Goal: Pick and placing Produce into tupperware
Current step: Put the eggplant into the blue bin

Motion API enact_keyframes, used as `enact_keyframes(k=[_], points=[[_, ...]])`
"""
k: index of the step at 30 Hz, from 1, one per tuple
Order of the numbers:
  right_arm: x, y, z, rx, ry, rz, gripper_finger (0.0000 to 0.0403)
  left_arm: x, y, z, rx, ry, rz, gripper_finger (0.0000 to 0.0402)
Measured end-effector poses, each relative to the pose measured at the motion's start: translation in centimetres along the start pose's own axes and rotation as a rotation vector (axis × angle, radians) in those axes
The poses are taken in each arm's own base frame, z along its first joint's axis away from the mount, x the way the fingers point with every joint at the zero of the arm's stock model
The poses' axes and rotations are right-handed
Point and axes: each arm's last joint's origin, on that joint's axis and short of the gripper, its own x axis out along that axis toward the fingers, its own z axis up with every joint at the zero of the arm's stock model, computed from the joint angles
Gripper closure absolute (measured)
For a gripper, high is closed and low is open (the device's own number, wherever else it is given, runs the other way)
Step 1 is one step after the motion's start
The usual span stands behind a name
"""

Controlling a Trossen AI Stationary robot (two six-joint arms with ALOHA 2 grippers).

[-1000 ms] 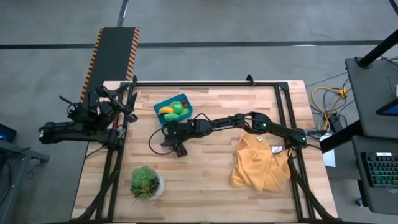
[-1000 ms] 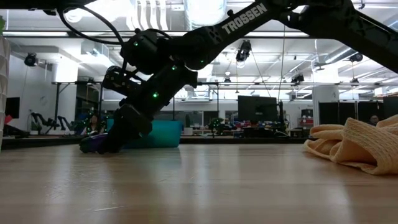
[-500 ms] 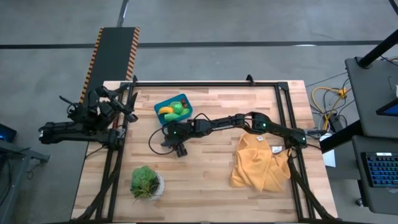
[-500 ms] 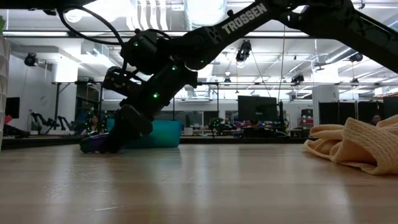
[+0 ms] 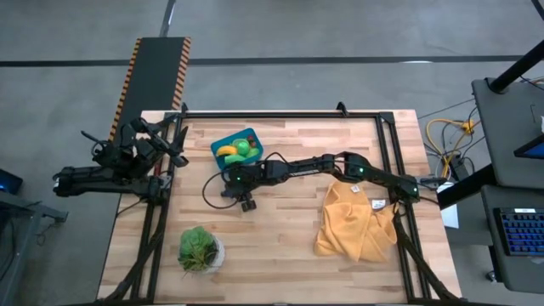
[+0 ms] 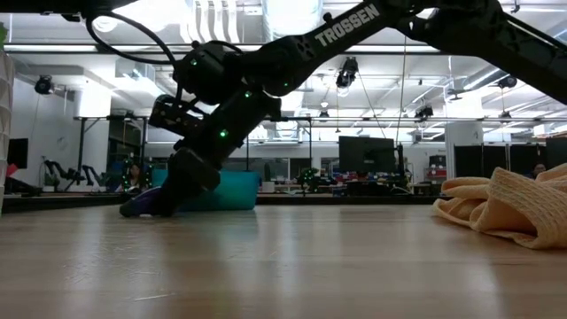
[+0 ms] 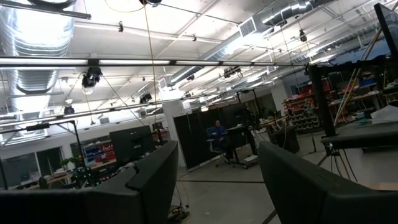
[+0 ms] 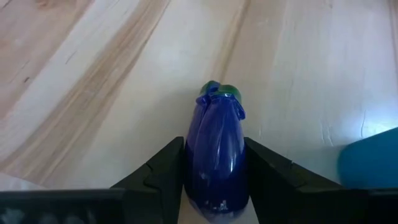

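The purple eggplant (image 8: 214, 149), with a green cap at its far end, sits between the fingers of my right gripper (image 8: 214, 180), which is shut on it. In the low view the gripper (image 6: 168, 199) is low over the table in front of the teal tupperware (image 6: 221, 190), and the eggplant (image 6: 137, 205) juts out toward the table's left. From above, the tupperware (image 5: 223, 141) holds the yellow banana (image 5: 226, 151) and green pieces (image 5: 245, 147). My left gripper (image 7: 214, 186) is open, parked off the table's left edge. My right gripper pinches the eggplant's thick body (image 8: 211, 174) between its two fingers (image 8: 163, 168), one on each side. The fingers slant down from above and lie along the eggplant, whose cap end (image 8: 219, 92) points away past the fingertips. It stays low over the wood; whether it touches, I cannot tell.
A mustard-yellow cloth (image 5: 357, 223) lies bunched on the table's right side. A leafy plant in a white pot (image 5: 201, 249) stands near the near-left corner. A dark cable loops beside the right wrist (image 5: 208, 191). Bare wood lies between the tupperware and the cloth.
My right gripper, part open before, has closed on the eggplant and has barely moved. The left arm has kept still.
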Motion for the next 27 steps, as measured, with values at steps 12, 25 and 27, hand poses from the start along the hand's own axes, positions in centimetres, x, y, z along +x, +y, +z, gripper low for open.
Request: enact_keyframes(k=[12, 25, 27], points=[[-0.4, -0.1, 0.5, -0.006, -0.021, -0.004, 0.0262, 0.0, 0.0, 0.0, 0.000, 0.000, 0.000, 0.0192], [-3.3, -1.6, 3.2, -0.032, -0.104, -0.048, 0.0263, 0.0, 0.0, 0.0, 0.000, 0.000, -0.001, 0.0192], [-3.7, -2.1, 3.8, -0.044, -0.124, -0.063, 0.0264, 0.0, 0.0, 0.0, 0.000, 0.000, 0.000, 0.0192]])
